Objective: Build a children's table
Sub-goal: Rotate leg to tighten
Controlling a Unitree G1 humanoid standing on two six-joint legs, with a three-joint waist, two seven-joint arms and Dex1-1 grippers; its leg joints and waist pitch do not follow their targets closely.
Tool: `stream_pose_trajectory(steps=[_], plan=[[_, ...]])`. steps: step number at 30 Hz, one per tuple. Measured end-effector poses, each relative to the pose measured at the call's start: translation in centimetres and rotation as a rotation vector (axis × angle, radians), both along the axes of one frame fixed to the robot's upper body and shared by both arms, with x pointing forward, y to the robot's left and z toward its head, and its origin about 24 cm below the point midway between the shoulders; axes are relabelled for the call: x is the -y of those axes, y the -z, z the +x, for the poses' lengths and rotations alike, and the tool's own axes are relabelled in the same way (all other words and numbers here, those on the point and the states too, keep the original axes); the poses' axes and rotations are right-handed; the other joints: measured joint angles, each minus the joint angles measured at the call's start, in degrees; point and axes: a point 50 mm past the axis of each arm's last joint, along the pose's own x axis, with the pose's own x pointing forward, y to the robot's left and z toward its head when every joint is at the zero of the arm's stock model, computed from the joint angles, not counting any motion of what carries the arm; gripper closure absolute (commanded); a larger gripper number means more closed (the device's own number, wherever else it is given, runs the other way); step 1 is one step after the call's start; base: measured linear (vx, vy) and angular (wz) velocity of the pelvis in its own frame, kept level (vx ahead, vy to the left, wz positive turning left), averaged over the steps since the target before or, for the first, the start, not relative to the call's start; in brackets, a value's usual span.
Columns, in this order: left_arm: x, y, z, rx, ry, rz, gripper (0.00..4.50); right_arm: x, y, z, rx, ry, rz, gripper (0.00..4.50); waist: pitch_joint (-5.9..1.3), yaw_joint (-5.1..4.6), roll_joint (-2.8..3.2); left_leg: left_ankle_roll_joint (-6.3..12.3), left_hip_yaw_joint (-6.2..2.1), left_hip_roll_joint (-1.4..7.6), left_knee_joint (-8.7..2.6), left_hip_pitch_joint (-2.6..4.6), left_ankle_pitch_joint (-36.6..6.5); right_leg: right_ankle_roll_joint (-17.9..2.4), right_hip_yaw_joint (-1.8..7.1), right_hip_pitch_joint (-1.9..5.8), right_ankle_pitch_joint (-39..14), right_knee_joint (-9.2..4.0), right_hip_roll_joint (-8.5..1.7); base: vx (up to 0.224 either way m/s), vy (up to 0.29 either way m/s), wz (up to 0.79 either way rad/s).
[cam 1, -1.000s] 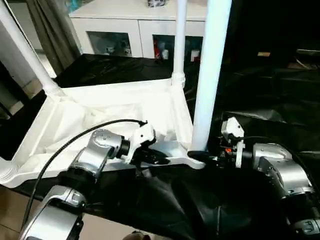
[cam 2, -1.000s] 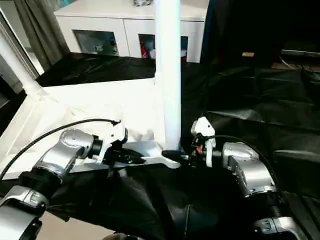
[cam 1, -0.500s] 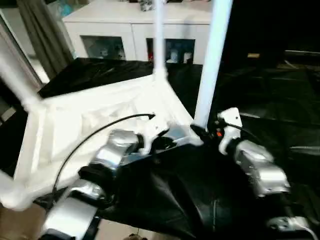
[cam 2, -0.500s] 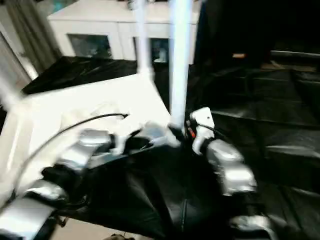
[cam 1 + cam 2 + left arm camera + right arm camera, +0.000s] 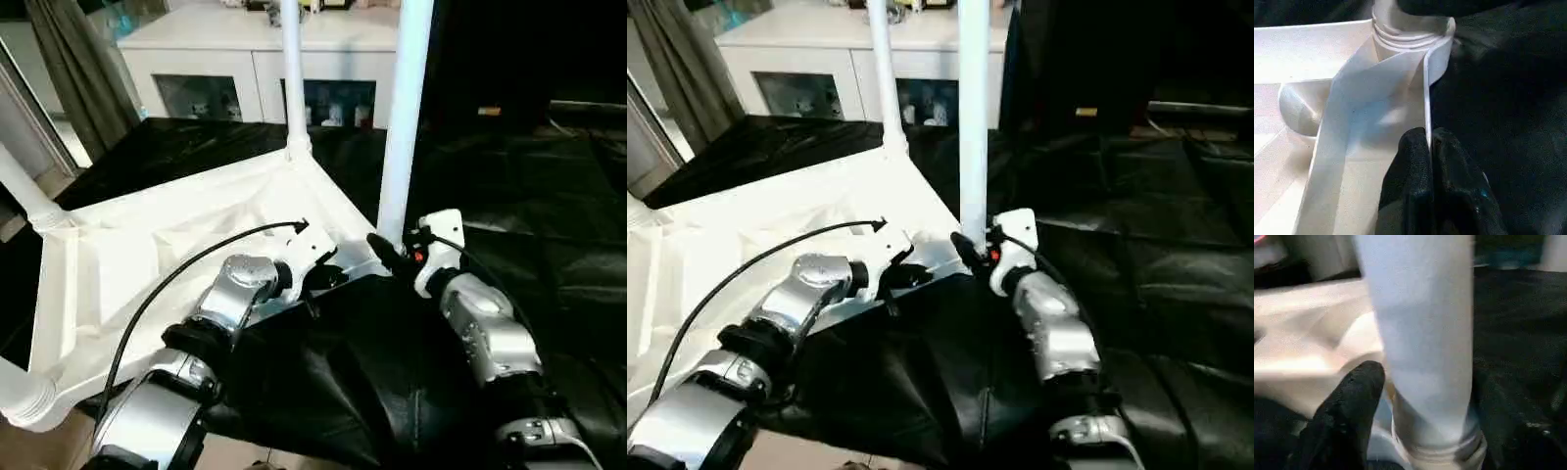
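The children's table lies upside down on black cloth. Its white tabletop (image 5: 147,255) faces down with the ribbed underside showing. White legs stand in the sockets: one at the near right corner (image 5: 402,127), one at the far corner (image 5: 292,78), one at the left (image 5: 24,191). My left gripper (image 5: 1427,142) is shut on the thin rim of the tabletop just beside the near right corner socket. My right gripper (image 5: 1425,382) straddles the foot of the near right leg (image 5: 1420,328). One black finger (image 5: 1352,401) stands a narrow gap off the leg.
A white cabinet (image 5: 265,59) with glass-fronted shelves stands behind the work, and a grey curtain (image 5: 73,69) hangs at the back left. Crumpled black cloth (image 5: 509,196) covers the surface to the right and front. A black cable (image 5: 196,264) arcs over my left forearm.
The tabletop has turned and its near right corner has moved away from me, both grippers going along. My right forearm now reaches the leg from the front rather than from the side.
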Motion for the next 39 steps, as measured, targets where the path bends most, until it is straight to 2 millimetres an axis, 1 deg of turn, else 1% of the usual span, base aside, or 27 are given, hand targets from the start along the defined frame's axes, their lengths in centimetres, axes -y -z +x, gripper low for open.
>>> stream_pose_trajectory(steps=[3, 7, 8, 10, 12, 16, 18, 20, 23, 26, 28, 31, 34, 35, 37, 38, 39], plan=[[-0.9, -0.2, -0.3, -0.012, 0.059, -0.005, 4.50, 0.8, -0.3, -0.5, -0.003, -0.100, -0.017, 1.41, 0.01, 0.48, -0.01, 0.00, -0.01, 0.08, 0.00, -0.22, 0.01, 0.18, -0.08, -0.20, -0.12, 0.06, 0.04, 0.000, 0.000, 0.00], [-2.3, -0.6, -0.7, -0.036, 0.139, -0.004, 4.50, 1.7, -0.9, -1.4, -0.007, -0.265, -0.066, 1.41, 0.01, 1.03, -0.03, 0.31, 0.01, 0.11, 0.20, -0.91, 0.16, 0.13, -0.11, -0.73, -0.18, 0.07, 0.03, 0.000, 0.000, 0.00], [-2.7, -0.7, -1.0, -0.046, 0.167, -0.004, 4.50, 1.9, -1.0, -1.7, -0.015, -0.308, -0.080, 1.41, 0.02, 1.23, -0.03, 0.34, 0.00, 0.11, 0.28, -1.18, 0.14, 0.13, -0.11, -0.94, -0.18, 0.07, 0.02, 0.000, 0.000, 0.00], [-3.0, -0.8, -1.2, -0.055, 0.198, 0.000, 4.50, 2.0, -0.9, -2.0, -0.031, -0.345, -0.087, 1.41, 0.02, 1.67, -0.03, 0.42, -0.01, 0.14, 0.52, -1.52, 0.10, 0.13, -0.14, -1.17, -0.17, 0.19, 0.02, 0.000, 0.000, 0.00], [-3.4, -0.9, -1.4, -0.069, 0.236, 0.009, 4.50, 1.9, -0.8, -2.2, -0.045, -0.394, -0.084, 1.41, 0.02, 1.99, -0.03, 0.45, -0.01, 0.15, 0.67, -1.54, 0.09, 0.12, -0.13, -1.17, -0.17, 0.27, 0.00, 0.000, 0.000, 0.00], [-3.5, -0.8, -1.9, -0.093, 0.269, 0.005, 4.50, 1.7, -0.9, -2.5, -0.053, -0.451, -0.089, 1.41, 0.03, 2.15, -0.05, 0.15, 0.03, 0.15, 0.73, -1.50, -0.06, 0.01, -0.09, -1.09, -0.10, 0.29, -0.04, 0.000, 0.000, 0.00], [-3.4, -0.8, -2.1, -0.096, 0.285, 0.004, 4.50, 1.5, -0.8, -2.6, -0.060, -0.473, -0.088, 1.75, 0.04, 2.16, -0.07, 0.15, 0.04, 0.14, 0.75, -1.50, -0.06, -0.07, -0.08, -1.06, -0.04, 0.28, -0.04, 0.000, 0.000, 0.00], [-3.4, -0.7, -2.2, -0.105, 0.287, 0.006, 4.50, 1.5, -0.8, -2.7, -0.063, -0.481, -0.080, 1.75, 0.05, 2.12, -0.07, 0.15, 0.05, 0.14, 0.75, -1.50, -0.06, -0.10, -0.07, -1.06, -0.01, 0.30, -0.04, 0.000, 0.000, 0.00], [-3.4, -0.7, -2.2, -0.112, 0.293, 0.005, 4.50, 1.3, -1.0, -2.8, -0.061, -0.491, -0.075, 2.07, 0.04, 2.13, -0.06, 0.15, 0.04, 0.14, 0.76, -1.48, -0.05, -0.09, -0.08, -1.06, 0.00, 0.34, -0.04, 0.000, 0.000, 0.00], [-3.3, -0.7, -2.2, -0.112, 0.295, 0.002, 4.50, 1.4, -1.1, -2.9, -0.054, -0.487, -0.074, 2.16, 0.03, 2.19, -0.05, 0.15, 0.04, 0.14, 0.76, -1.47, -0.05, -0.09, -0.08, -1.05, 0.00, 0.35, -0.04, 0.000, 0.000, 0.00], [-2.9, -0.6, -2.2, -0.104, 0.283, -0.006, 4.50, 1.2, -1.0, -3.0, -0.044, -0.464, -0.065, 2.21, 0.03, 2.21, -0.05, 0.15, 0.03, 0.14, 0.78, -1.47, -0.05, -0.09, -0.08, -1.04, 0.00, 0.35, -0.04, 0.000, 0.000, 0.00], [-2.3, -0.4, -1.7, -0.066, 0.207, -0.009, 4.50, 1.1, -0.6, -2.5, -0.025, -0.342, -0.048, 2.35, 0.01, 2.00, -0.05, 0.15, 0.03, 0.14, 0.84, -1.40, -0.05, -0.15, -0.07, -0.98, 0.08, 0.39, -0.05, 0.000, 0.000, 0.00], [-1.1, -0.3, -0.5, -0.023, 0.092, -0.001, 4.50, 0.8, -0.2, -1.3, -0.002, -0.139, -0.027, 2.43, 0.01, 1.54, -0.07, 0.09, 0.03, 0.13, 0.83, -1.29, -0.02, -0.34, -0.05, -0.94, 0.23, 0.34, -0.05, 0.000, 0.000, 0.00], [-0.6, -0.3, -0.2, -0.013, 0.050, -0.004, 4.50, 0.7, -0.1, -0.8, 0.000, -0.063, -0.022, 2.44, 0.02, 1.25, -0.08, 0.06, 0.03, 0.12, 0.83, -1.26, 0.00, -0.37, -0.04, -0.93, 0.26, 0.33, -0.05, 0.000, 0.000, 0.00], [0.2, -0.2, 0.1, -0.003, 0.007, -0.006, 4.50, 0.8, 0.0, -0.4, 0.003, 0.027, -0.021, 2.47, 0.01, 0.87, -0.07, 0.06, 0.03, 0.10, 0.81, -1.21, 0.00, -0.36, -0.02, -0.86, 0.27, 0.23, -0.05, 0.000, 0.000, 0.00], [0.9, -0.1, 0.1, -0.003, -0.007, -0.015, 4.50, 0.7, 0.2, -0.2, 0.003, 0.070, -0.020, 2.48, 0.00, 0.59, -0.06, 0.06, 0.03, 0.07, 0.74, -1.00, 0.00, -0.35, 0.02, -0.71, 0.28, 0.19, -0.05, 0.000, 0.000, 0.00], [1.3, 0.0, 0.3, 0.006, -0.045, -0.009, 4.50, 0.1, 0.4, 0.2, 0.002, 0.141, -0.007, 2.48, 0.03, 0.41, -0.12, 0.06, 0.03, 0.06, 0.68, -0.74, 0.00, -0.34, 0.02, -0.52, 0.27, 0.20, -0.04, 0.000, 0.000, 0.00]])
